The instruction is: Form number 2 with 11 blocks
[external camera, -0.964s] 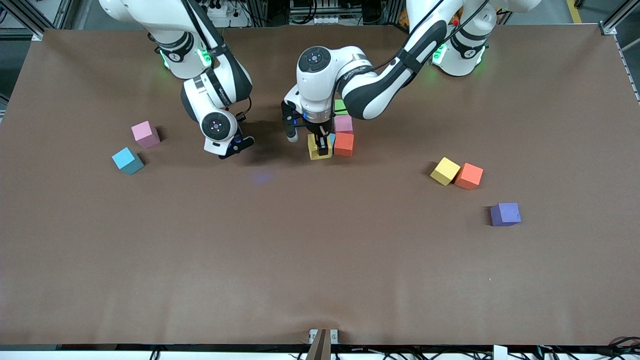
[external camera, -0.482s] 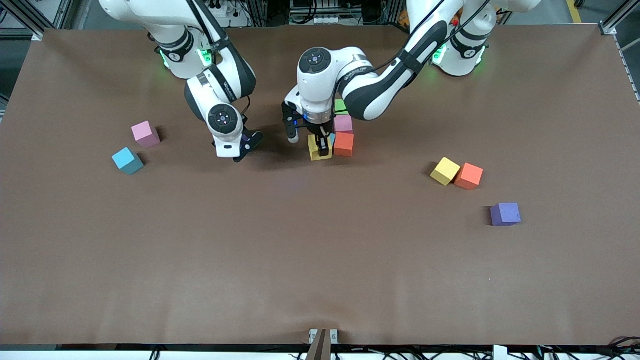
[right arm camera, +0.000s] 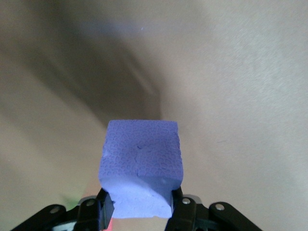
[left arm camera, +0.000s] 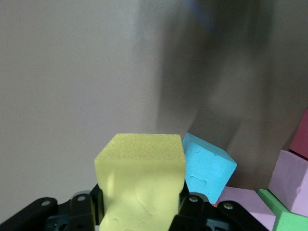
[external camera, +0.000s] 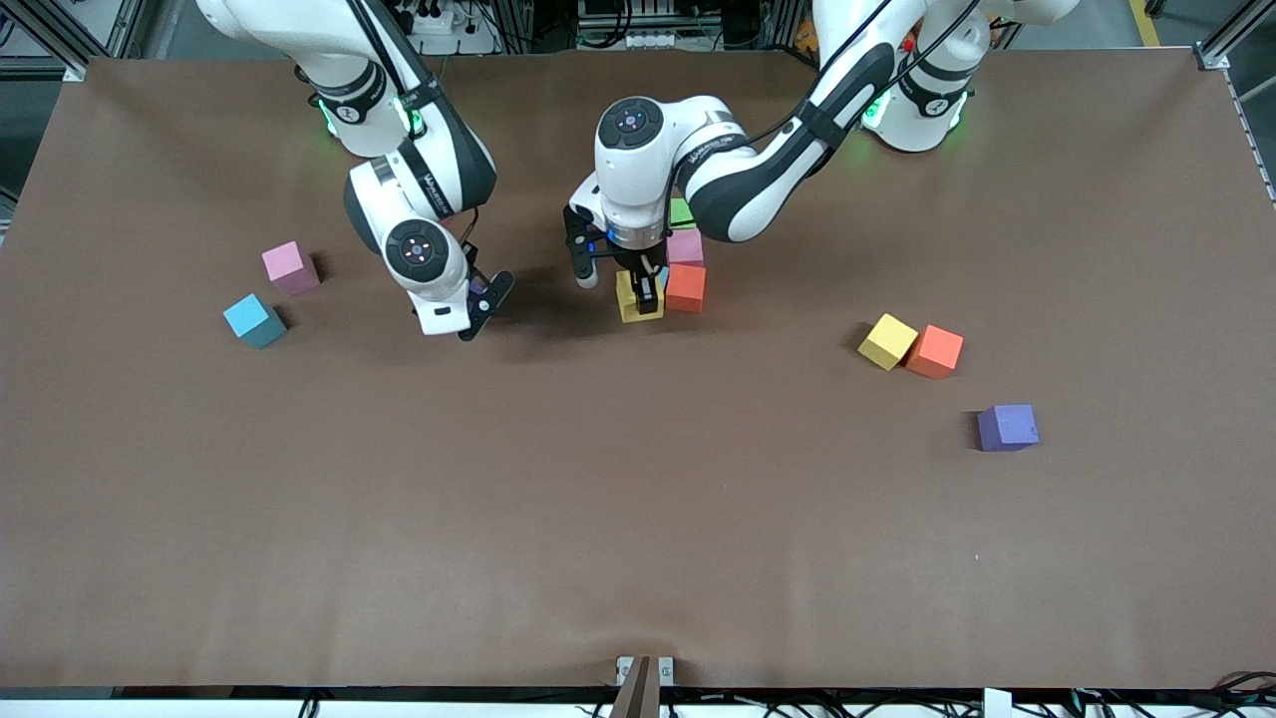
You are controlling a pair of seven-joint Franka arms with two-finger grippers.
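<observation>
- Brown matting covers the table [external camera: 638,519], with both arms' bases along its robot edge.
- Left gripper [external camera: 645,294] is held up over the middle of the table, clenched on a yellow block [external camera: 632,298]; in the left wrist view that same yellow block [left arm camera: 142,180] sits squeezed between the fingers [left arm camera: 190,211].
- Below the held block, on the side toward the left arm's end, is an orange block [external camera: 686,287]; a pink block [external camera: 685,247] lies just past that one toward the robots, and a green block [external camera: 680,211] peeks out under the left arm.
- A light blue block [left arm camera: 208,166] lies tilted below the held yellow one.
- Right gripper [external camera: 477,311] hangs over bare table toward the right arm's end from that cluster, grasping a purple block [right arm camera: 140,166].
- Near the right gripper, farther toward the right arm's end, lie a second pink block [external camera: 289,266] and a second light blue block [external camera: 253,319], slightly apart.
- Well away from the left gripper, toward the left arm's end, a second yellow block [external camera: 887,341] touches a second orange block [external camera: 935,351]; another purple block [external camera: 1008,427] lies nearer the front camera than these.
</observation>
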